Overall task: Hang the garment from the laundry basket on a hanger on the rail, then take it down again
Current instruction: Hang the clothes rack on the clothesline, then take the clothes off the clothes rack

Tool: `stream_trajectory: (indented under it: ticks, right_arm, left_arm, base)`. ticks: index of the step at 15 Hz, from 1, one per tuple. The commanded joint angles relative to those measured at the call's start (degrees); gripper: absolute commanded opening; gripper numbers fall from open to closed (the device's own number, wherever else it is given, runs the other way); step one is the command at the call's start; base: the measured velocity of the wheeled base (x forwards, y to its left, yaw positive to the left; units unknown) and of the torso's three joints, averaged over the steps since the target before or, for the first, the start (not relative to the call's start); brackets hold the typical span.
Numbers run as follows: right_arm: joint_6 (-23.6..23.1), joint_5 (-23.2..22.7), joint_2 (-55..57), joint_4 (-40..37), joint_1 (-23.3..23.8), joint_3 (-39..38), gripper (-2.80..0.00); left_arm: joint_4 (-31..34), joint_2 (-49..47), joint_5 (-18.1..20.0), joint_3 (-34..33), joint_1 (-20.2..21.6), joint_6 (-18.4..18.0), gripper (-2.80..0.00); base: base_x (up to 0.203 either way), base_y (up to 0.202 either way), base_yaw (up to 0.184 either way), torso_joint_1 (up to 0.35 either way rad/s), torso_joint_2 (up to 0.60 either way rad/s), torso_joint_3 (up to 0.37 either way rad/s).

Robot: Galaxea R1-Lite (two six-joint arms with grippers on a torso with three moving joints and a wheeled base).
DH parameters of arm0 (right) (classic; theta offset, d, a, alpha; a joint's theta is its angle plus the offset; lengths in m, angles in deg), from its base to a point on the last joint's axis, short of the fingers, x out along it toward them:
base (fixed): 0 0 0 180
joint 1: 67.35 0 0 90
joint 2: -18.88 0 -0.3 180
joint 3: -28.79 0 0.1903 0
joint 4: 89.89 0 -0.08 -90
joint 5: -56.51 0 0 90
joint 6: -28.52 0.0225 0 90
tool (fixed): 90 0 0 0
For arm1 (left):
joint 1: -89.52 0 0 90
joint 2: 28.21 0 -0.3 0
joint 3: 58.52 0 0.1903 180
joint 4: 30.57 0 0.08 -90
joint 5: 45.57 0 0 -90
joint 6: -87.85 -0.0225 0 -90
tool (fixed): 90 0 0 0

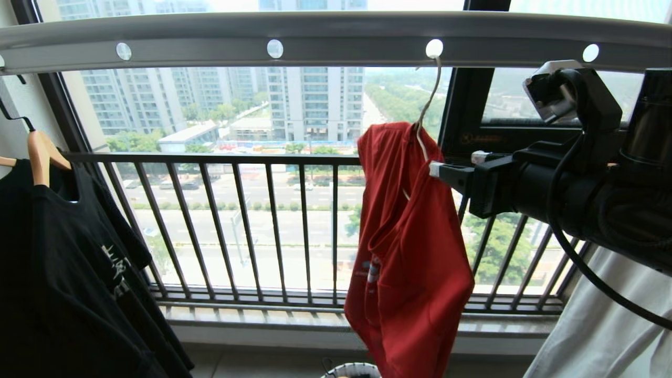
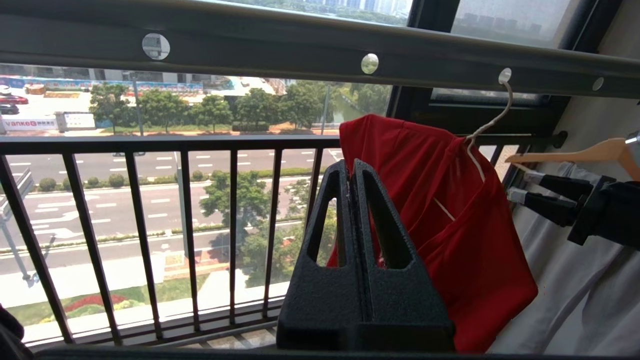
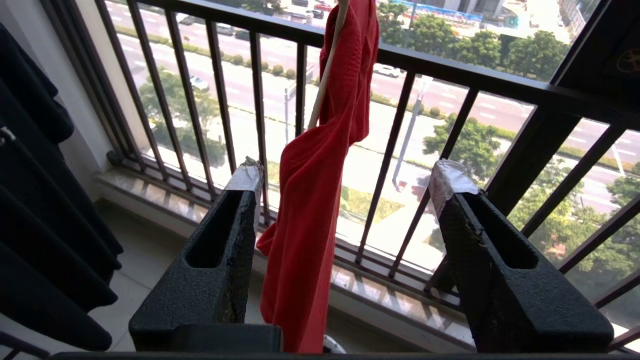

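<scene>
- Up on the grey rail (image 1: 336,39), the white wire hanger (image 1: 426,107) has its hook through one of the round holes, and the red garment (image 1: 412,252) hangs from it in a bunched, folded drape in front of the dark barred window railing (image 1: 247,231).
- The right gripper (image 1: 440,172) reaches in level from the right, its taped fingertips (image 3: 246,176) standing wide apart just short of the red cloth; they hold nothing, and the garment hangs free just beyond them.
- In the head view that gripper's tips are just beside the shirt's right edge, below the hanger's neck.
- The left gripper (image 2: 353,167) has its two black fingers pressed flat together with nothing between them; it sits in front of the garment, apart from it.
- Only the white rim of the laundry basket (image 1: 353,370) shows, on the floor straight below the hanging shirt.
- A black shirt (image 1: 68,273) on a wooden hanger (image 1: 42,155) hangs at the far left, well apart from the red one.
- A white garment (image 1: 604,325) hangs at the right, under the right arm.
</scene>
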Motion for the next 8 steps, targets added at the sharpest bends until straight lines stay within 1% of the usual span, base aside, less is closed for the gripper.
stream_trajectory:
  ticks: [1, 5, 6, 8]
  right_arm:
    - [-0.1, 0.0, -5.2, 0.1, -0.2, -2.4, 0.0]
    - [-2.1, -0.1, -14.3, -0.3, -0.2, -6.8, 0.0]
    - [-2.5, -0.1, -16.8, -0.4, -0.2, -8.1, -2.8]
    - [-2.9, 0.0, -21.4, -0.6, -0.1, -10.7, -2.8]
  left_arm:
    - [0.0, -0.9, 0.1, -0.2, 0.0, 0.1, -2.8]
    - [0.3, -2.9, 0.2, -0.8, 0.0, 0.1, -2.8]
    - [0.3, -3.6, 0.3, -1.1, 0.0, 0.1, -2.8]
    - [0.2, -4.7, 0.4, -1.5, 0.0, 0.1, -2.8]
  base:
    - [0.0, 0.0, 0.0, 0.0, 0.0, 0.0]
    - [0.0, 0.0, 0.0, 0.0, 0.0, 0.0]
    - [0.0, 0.0, 0.0, 0.0, 0.0, 0.0]
    - [0.0, 0.0, 0.0, 0.0, 0.0, 0.0]
